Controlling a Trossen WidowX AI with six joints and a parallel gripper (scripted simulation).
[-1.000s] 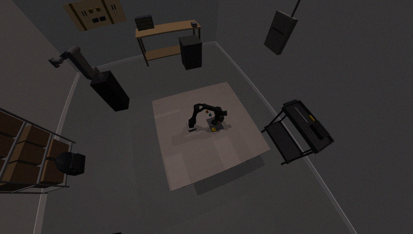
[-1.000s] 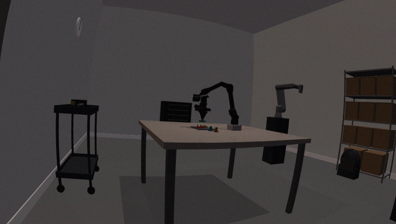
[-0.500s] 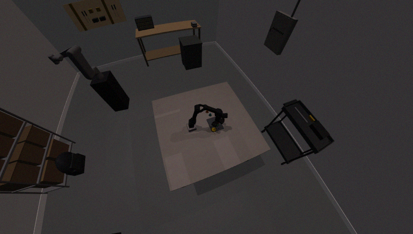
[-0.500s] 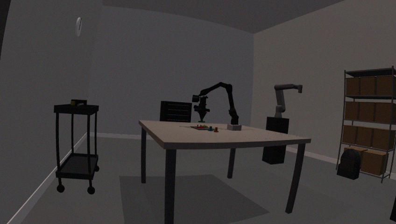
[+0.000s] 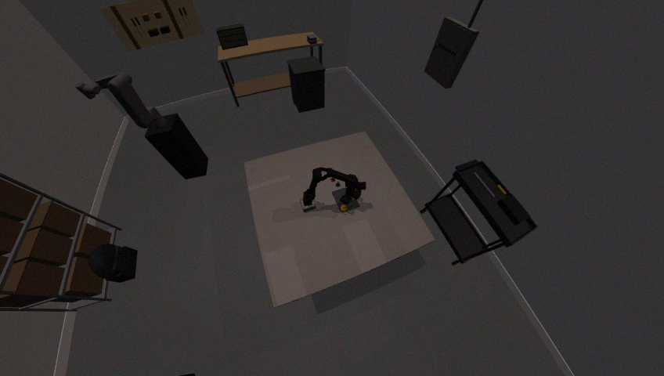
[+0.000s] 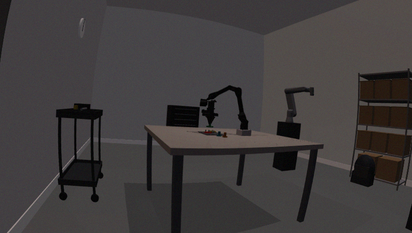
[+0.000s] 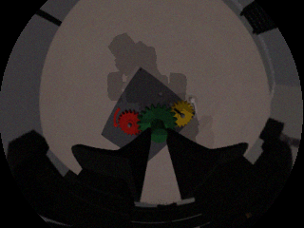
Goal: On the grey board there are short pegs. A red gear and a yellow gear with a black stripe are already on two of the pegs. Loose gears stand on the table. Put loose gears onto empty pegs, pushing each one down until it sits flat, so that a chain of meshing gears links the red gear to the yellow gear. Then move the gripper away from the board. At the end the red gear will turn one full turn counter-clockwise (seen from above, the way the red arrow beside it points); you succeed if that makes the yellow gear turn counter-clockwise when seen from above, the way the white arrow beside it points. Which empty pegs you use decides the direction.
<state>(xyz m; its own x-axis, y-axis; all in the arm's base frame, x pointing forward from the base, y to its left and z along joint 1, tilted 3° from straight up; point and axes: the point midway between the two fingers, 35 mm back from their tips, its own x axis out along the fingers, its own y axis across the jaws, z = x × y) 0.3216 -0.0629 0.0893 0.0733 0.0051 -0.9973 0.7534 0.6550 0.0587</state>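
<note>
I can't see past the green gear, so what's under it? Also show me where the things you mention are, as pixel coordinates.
Under the green gear [image 6: 210,125] [image 7: 157,116], held above the grey board [image 7: 141,78], a gap shows in the exterior view. The wrist view hides the board directly beneath; any peg there can't be seen.
</note>
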